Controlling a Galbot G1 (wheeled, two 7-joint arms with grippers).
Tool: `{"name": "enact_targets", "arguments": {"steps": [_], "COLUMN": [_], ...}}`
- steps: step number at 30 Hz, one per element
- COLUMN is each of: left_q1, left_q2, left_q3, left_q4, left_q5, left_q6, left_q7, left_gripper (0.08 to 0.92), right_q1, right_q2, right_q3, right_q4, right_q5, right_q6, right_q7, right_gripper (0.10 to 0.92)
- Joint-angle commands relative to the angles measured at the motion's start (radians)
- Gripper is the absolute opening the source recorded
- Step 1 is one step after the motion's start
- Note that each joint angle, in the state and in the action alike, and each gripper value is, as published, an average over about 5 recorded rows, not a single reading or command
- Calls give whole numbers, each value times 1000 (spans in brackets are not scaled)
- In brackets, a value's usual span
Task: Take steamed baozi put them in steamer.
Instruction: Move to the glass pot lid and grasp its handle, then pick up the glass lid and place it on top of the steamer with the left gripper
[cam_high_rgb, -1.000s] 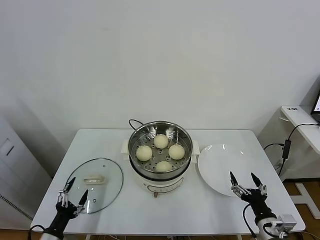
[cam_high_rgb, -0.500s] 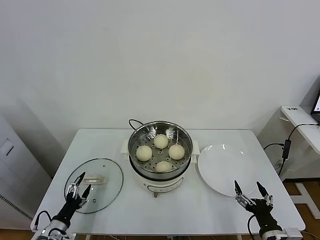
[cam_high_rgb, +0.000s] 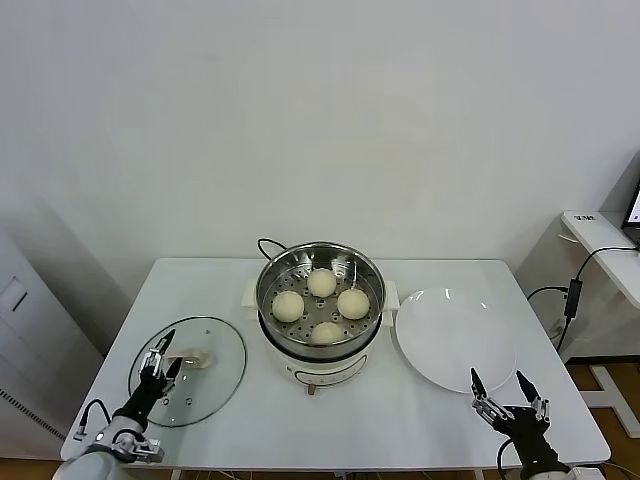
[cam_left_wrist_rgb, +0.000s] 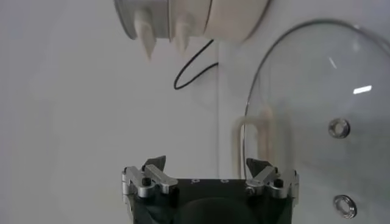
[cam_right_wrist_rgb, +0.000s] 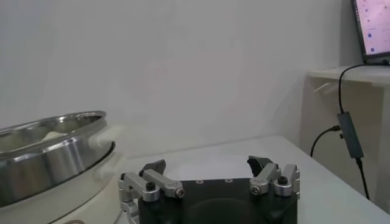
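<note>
Several cream-white baozi (cam_high_rgb: 321, 282) sit inside the round steel steamer (cam_high_rgb: 320, 262), which stands on its white pot base at the table's middle. The steamer's rim also shows in the right wrist view (cam_right_wrist_rgb: 49, 146). My left gripper (cam_high_rgb: 160, 354) is open and empty at the table's front left, over the glass lid (cam_high_rgb: 205, 395); its open tips show in the left wrist view (cam_left_wrist_rgb: 207, 165). My right gripper (cam_high_rgb: 510, 387) is open and empty at the front right, just in front of the white plate (cam_high_rgb: 455, 335); its tips show in the right wrist view (cam_right_wrist_rgb: 207, 165).
The glass lid (cam_left_wrist_rgb: 317, 109) lies flat at the table's left. The steamer's black cord (cam_high_rgb: 268, 243) runs behind the pot and shows in the left wrist view (cam_left_wrist_rgb: 192, 67). A white side desk with a cable (cam_high_rgb: 575, 290) stands to the right of the table.
The right arm has drawn back slightly toward the table's front edge and the left arm has lowered. The left gripper shifted slightly forward over the lid. The baozi and steamer have not moved.
</note>
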Motion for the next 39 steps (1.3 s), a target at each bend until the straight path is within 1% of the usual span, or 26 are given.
{"name": "enact_targets", "arguments": {"steps": [1, 5, 8, 19, 24, 28, 31, 35, 39], "left_q1": [-74, -83, -82, -25, 2, 17, 26, 30, 21], "left_q2": [4, 2, 0, 8, 31, 73, 117, 193, 279], "left_q3": [15, 17, 18, 36, 31, 12, -9, -31, -27], "left_q4": [65, 77, 76, 27, -40, -100, -138, -189, -247], "left_q5": [31, 28, 15, -134, -205, -256, -306, -395, -515], "left_q6": [26, 30, 28, 39, 51, 64, 79, 124, 232], "left_q7": [-6, -4, -3, -3, 2, 16, 35, 76, 138], "left_gripper": [823, 816, 774, 462, 315, 203, 141, 125, 125], "right_q1": [-11, -11, -11, -7, -1, 6, 10, 16, 25], "right_q2": [8, 11, 14, 17, 13, 10, 9, 5, -20], "right_q3": [4, 5, 6, 7, 7, 5, 2, 0, -9], "right_q4": [3, -1, -3, -11, -12, -11, -10, -12, -31], "right_q5": [-6, -8, -8, -19, -22, -22, -22, -20, -16], "right_q6": [3, 7, 10, 21, 20, 19, 18, 17, 15], "right_q7": [-1, -2, -3, -5, -4, -3, -2, -4, -23], "right_gripper": [823, 823, 823, 823, 823, 823, 823, 823, 823]}}
